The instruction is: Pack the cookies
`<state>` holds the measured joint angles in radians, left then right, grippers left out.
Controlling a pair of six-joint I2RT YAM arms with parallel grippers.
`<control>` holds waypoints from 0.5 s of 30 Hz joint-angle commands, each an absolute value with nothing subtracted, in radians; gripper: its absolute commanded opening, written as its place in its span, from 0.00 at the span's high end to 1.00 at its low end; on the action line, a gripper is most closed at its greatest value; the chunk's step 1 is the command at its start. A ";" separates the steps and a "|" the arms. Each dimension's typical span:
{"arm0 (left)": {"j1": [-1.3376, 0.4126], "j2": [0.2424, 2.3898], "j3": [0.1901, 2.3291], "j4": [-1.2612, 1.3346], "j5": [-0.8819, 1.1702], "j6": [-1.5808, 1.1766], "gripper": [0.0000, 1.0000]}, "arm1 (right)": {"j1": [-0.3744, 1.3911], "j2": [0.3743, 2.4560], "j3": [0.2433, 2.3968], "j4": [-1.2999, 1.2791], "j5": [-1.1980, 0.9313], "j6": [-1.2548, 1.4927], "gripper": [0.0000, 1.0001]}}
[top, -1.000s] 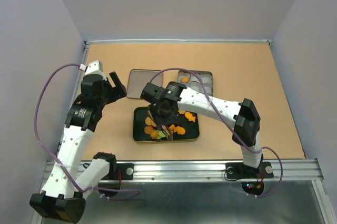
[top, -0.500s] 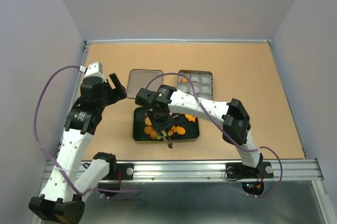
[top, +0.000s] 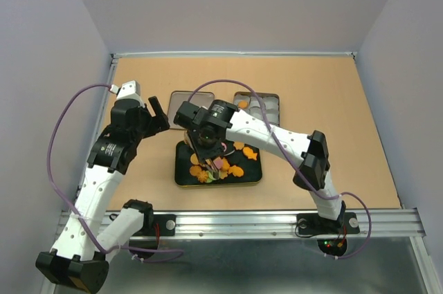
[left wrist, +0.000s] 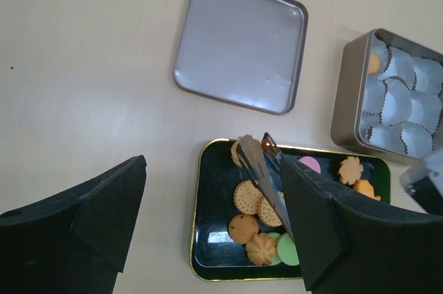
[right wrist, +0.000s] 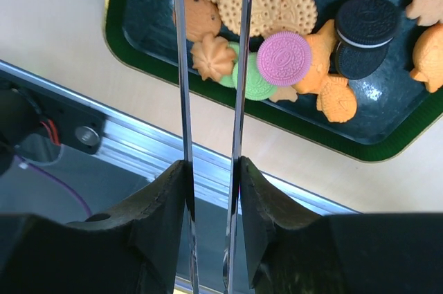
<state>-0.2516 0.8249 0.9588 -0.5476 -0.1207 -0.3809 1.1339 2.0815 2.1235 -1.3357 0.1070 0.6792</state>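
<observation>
The right claw (right wrist: 211, 169) was clenched on a pair of thin metal tongs (right wrist: 181, 66), one finger pressing each blade from the outside. The blades ran side by side with a narrow gap between them, out past the fingertips and over the cookies (right wrist: 284, 57). Their tips left the wrist view, and whether they gripped a cookie could not be told. The cookies lay just beneath and ahead of that claw, heaped on a dark tray (right wrist: 142, 10) with a green rim: round tan biscuits, pink and green ones, two dark sandwich ones and orange shaped pieces. Beyond the tray from the claw, on the tan surface (left wrist: 83, 66), a silver lid (left wrist: 239, 41) lay flat. Beside it, an open tin (left wrist: 348, 100) held white paper cups (left wrist: 401, 107), with one orange cookie in the corner nearest the lid. To the left of the right claw, the left claw (left wrist: 211, 218) hung released, fingers spread wide, above the bare table to the left of the lid.
</observation>
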 commanded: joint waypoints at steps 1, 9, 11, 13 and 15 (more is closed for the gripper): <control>-0.262 0.844 1.026 -0.552 -0.144 -0.360 0.11 | 1.141 1.991 2.217 -1.388 0.178 0.722 0.69; -0.272 0.885 1.072 -0.558 -0.138 -0.364 0.11 | 1.079 1.869 2.166 -1.388 0.305 0.736 0.69; -0.275 0.893 1.081 -0.557 -0.130 -0.367 0.11 | 1.033 1.844 2.149 -1.388 0.311 0.721 0.70; -0.278 0.907 1.092 -0.555 -0.121 -0.368 0.11 | 0.962 1.809 2.126 -1.385 0.313 0.693 0.70; -0.278 0.914 1.101 -0.551 -0.120 -0.368 0.11 | 0.905 1.792 2.111 -1.382 0.316 0.663 0.71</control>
